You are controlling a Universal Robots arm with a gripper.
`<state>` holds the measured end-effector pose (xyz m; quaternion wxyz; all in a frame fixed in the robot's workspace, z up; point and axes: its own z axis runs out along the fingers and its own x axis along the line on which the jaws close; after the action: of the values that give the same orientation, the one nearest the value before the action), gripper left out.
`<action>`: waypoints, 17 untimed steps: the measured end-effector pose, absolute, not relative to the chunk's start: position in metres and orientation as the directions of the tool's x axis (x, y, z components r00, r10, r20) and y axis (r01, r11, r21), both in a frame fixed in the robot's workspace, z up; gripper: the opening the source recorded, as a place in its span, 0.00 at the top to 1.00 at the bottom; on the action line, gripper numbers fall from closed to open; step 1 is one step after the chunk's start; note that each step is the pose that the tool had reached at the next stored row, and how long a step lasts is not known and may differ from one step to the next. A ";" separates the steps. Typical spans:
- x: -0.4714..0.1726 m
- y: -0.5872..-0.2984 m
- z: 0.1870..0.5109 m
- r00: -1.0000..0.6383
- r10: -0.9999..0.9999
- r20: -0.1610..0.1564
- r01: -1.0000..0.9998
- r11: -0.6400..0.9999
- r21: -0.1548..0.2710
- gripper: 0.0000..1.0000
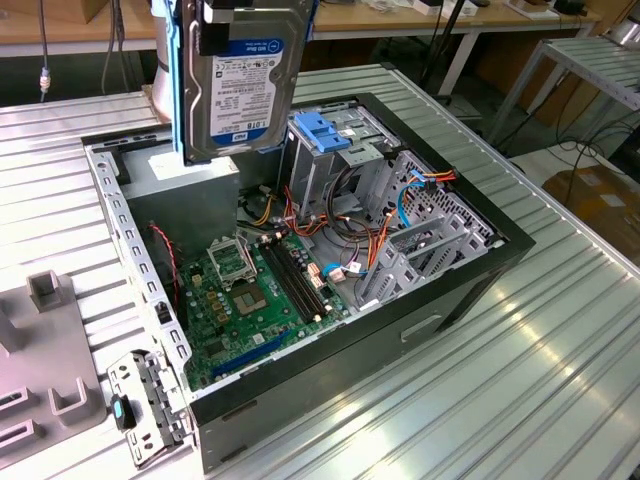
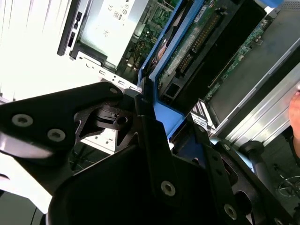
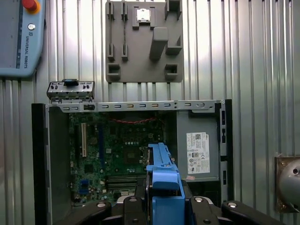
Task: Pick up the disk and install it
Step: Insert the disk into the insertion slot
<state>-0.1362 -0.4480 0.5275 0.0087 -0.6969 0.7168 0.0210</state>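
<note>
- Your gripper (image 3: 165,202) is clamped on the disk (image 1: 245,90), with black fingers (image 2: 145,117) pressing the blue rails on either side.
- The disk hangs upright in the gripper, label facing the exterior view, and is lifted clear above the open computer case (image 1: 460,290).
- Straight below the gripper you have the green circuit board (image 1: 260,290) on the case floor, with the grey power supply (image 3: 199,150) just beside it.
- The metal drive cage (image 1: 340,170) with its blue-handled bracket (image 1: 325,130) stands inside the case, near the disk but not touching it.
- The case lies on its side on a ribbed, shiny metal worktop (image 1: 540,380).
- Beyond the case from the gripper, in the first wrist view, a grey slotted fixture plate (image 3: 140,42) lies flat on the worktop, with a loose metal bracket (image 3: 70,90) touching the case rim.
- A control pendant with a red button (image 3: 18,37) rests near that plate.
- Around you the room shows wooden benches (image 1: 400,15), a metal frame table (image 1: 590,60), cables, and a cardboard box (image 1: 600,200) on the floor.
</note>
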 end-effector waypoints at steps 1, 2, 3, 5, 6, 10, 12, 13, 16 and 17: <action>-0.136 -0.449 0.527 -0.028 -0.999 -0.042 -0.999 0.028 0.018 0.63; -0.136 -0.449 0.527 -0.028 -0.999 -0.042 -0.999 0.028 0.018 0.63; -0.136 -0.450 0.528 -0.028 -0.999 -0.042 -0.999 0.028 0.018 0.63; -0.136 -0.451 0.527 -0.028 -0.999 -0.042 -0.999 0.028 0.018 0.63; -0.136 -0.452 0.527 -0.028 -0.999 -0.042 -0.999 0.028 0.018 0.63; -0.136 -0.454 0.527 -0.028 -0.999 -0.042 -0.999 0.028 0.018 0.63; -0.136 -0.455 0.527 -0.028 -0.999 -0.042 -0.999 0.028 0.018 0.63; -0.136 -0.455 0.527 -0.028 -0.999 -0.042 -0.999 0.028 0.018 0.63; -0.136 -0.457 0.527 -0.028 -0.999 -0.042 -0.999 0.028 0.018 0.63; -0.136 -0.457 0.527 -0.028 -0.999 -0.042 -0.999 0.028 0.018 0.63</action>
<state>-0.1359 -0.4571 0.5275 0.0087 -0.6969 0.7168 0.0210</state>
